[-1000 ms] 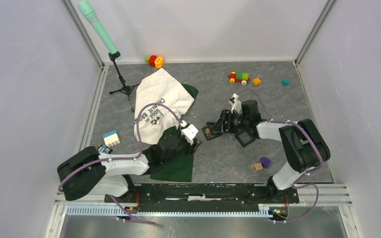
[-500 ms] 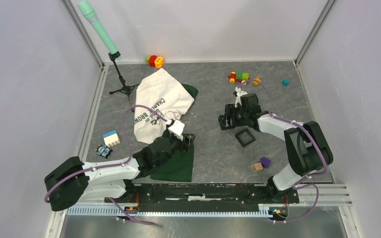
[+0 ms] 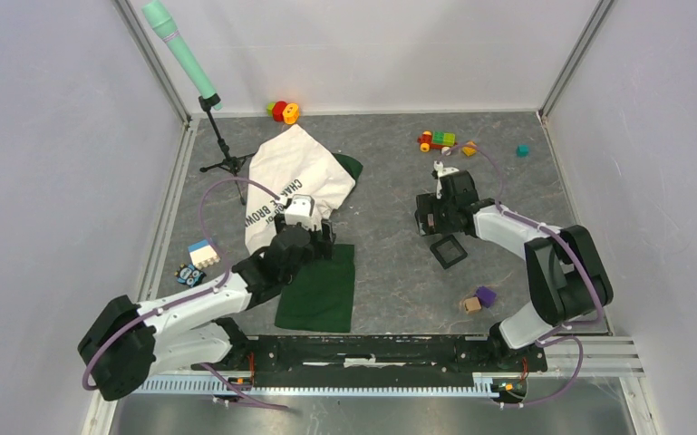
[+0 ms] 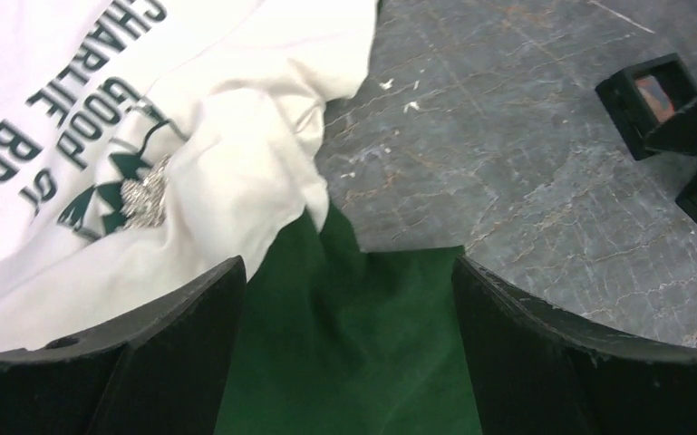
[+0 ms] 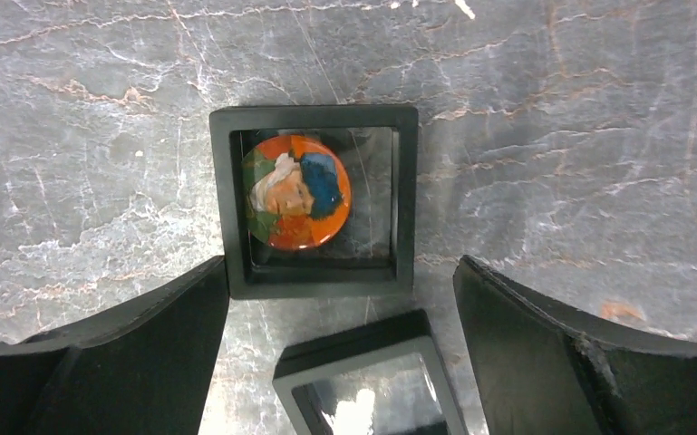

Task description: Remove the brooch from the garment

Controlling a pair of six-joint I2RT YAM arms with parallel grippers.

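The table (image 3: 390, 172) is viewed from high above and behind. Both wrist views are pointed down closely; the black case (image 4: 650, 93), beyond the left jaws, is shared.

Bright, even light falls from overhead on the grey marbled tabletop (image 3: 390, 272), which is sharp and free of glare in the fixed view, with only faint, soft shadows. On that tabletop, the large white printed T-shirt (image 4: 236, 136) looks very bright in the left wrist view, its folds only lightly shaded. The black square frame with a clear window (image 5: 353, 343) shows a white glint in the right wrist view.
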